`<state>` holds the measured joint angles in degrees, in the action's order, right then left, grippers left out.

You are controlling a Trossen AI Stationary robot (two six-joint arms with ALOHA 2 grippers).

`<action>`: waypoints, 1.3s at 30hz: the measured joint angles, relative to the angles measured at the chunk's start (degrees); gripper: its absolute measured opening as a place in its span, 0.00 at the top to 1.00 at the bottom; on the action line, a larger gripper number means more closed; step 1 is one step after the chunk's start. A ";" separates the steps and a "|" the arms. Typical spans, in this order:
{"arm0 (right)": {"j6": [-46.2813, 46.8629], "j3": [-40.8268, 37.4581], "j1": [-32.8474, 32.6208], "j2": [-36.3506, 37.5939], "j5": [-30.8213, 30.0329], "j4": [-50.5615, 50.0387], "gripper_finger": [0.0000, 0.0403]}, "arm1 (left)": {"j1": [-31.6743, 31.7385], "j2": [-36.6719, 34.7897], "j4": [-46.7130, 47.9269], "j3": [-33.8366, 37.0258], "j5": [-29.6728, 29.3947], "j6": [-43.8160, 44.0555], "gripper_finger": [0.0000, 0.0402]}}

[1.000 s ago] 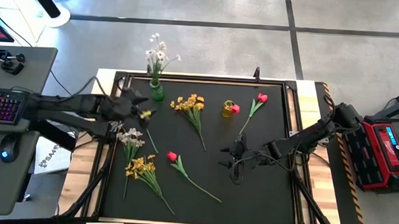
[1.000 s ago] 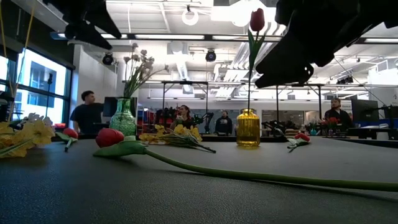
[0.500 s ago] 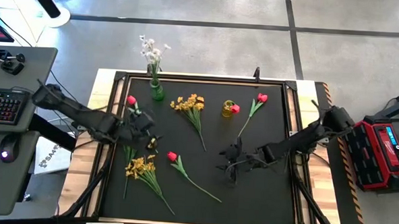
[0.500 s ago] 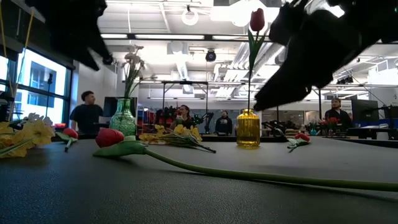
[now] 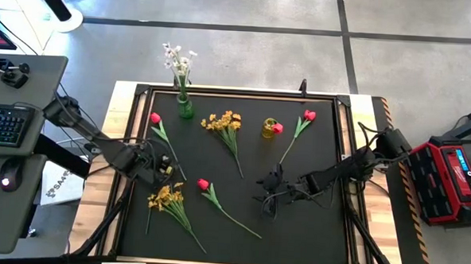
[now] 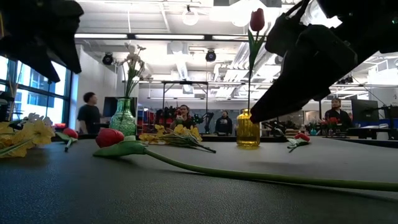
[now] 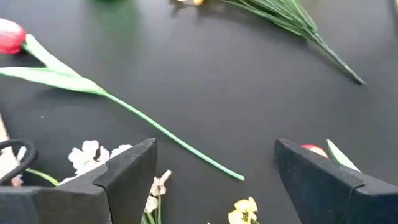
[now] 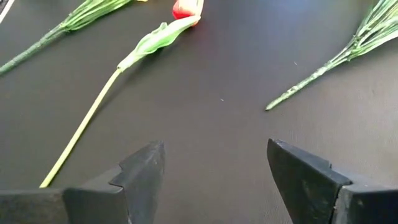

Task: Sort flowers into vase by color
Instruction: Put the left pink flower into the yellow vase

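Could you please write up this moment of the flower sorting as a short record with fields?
Green glass vase: far left of the black mat, holds a sprig of small white blossoms
Yellow glass vase: far centre, holds one red tulip
Loose red tulips: one at mat centre, one far left, one far right
Loose yellow daffodil bunches: far centre, near left
Left end effector: open, above white blossoms at left edge
Right end effector: open, empty, near the centre tulip's stem
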<state>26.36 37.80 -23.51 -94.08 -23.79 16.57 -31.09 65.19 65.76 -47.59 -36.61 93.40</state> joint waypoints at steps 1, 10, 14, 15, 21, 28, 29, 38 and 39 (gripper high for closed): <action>-0.59 0.00 0.02 0.00 0.00 0.01 0.34 | 0.60 0.40 0.02 0.00 -0.07 0.03 0.23; -4.32 0.00 0.02 0.00 -0.02 1.01 0.34 | 5.98 8.44 0.45 0.00 -5.44 -0.84 0.23; -4.34 0.00 0.02 0.00 0.07 0.93 0.34 | 7.77 11.71 0.39 0.44 -6.55 -0.51 0.23; -4.34 0.00 0.02 0.00 0.07 0.91 0.34 | 8.17 11.84 -0.14 1.29 -6.54 -0.45 0.23; -4.34 0.00 0.02 0.00 0.10 0.93 0.34 | 9.96 7.25 -8.92 12.49 -5.67 1.46 0.23; -4.34 0.00 0.02 0.00 0.17 1.43 0.34 | 13.20 1.08 -22.70 21.66 -7.36 -2.68 0.23; -4.34 0.00 0.02 0.00 0.17 1.49 0.34 | 13.80 0.84 -21.90 21.95 -7.08 -2.37 0.23; -0.55 0.00 0.02 0.00 0.20 1.74 0.34 | 18.31 0.78 -19.06 22.58 -3.29 0.52 0.23; 0.28 0.00 0.02 0.00 0.20 1.76 0.34 | 18.62 0.76 -19.06 22.58 -2.82 0.32 0.23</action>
<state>26.64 37.80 -23.49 -94.08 -23.59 18.33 -12.47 65.95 46.70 -25.02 -39.43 93.72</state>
